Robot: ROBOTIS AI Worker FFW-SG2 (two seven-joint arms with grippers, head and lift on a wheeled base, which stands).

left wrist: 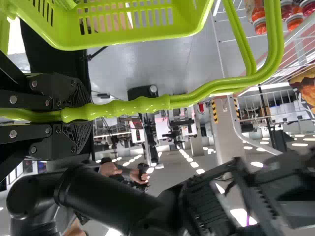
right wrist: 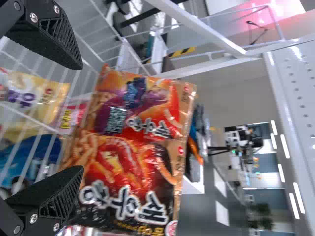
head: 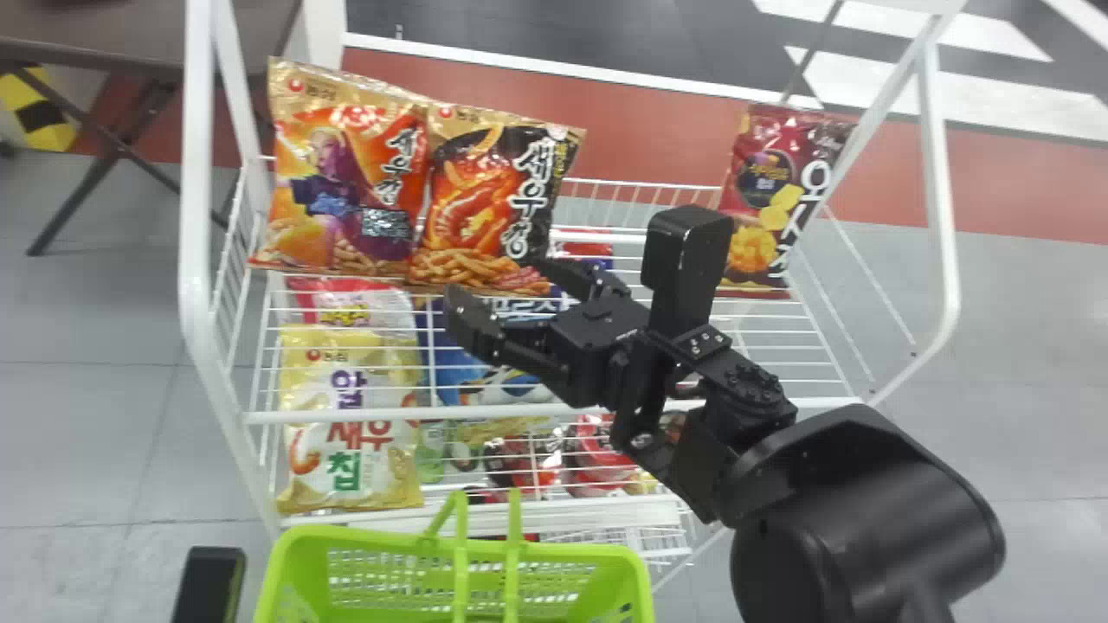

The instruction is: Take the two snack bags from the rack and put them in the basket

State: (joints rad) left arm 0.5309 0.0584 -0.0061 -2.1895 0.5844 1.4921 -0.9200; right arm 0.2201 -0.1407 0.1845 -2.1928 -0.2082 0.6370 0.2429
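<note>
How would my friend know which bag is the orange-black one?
Find the white wire rack beyond the green basket. At its upper left, two gold-topped bags stand side by side. It's the right one, with black behind white letters; its neighbour has purple, and the far-right bag is dark red.

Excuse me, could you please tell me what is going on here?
The robot is collecting snacks from a white wire rack. Its left gripper is closed on the handle of a green basket in front of the rack. Its right gripper is open and empty, close to two orange snack bags standing side by side on the upper level. Both bags are on the rack, not yet in the basket. A dark red bag stands farther right.
</note>
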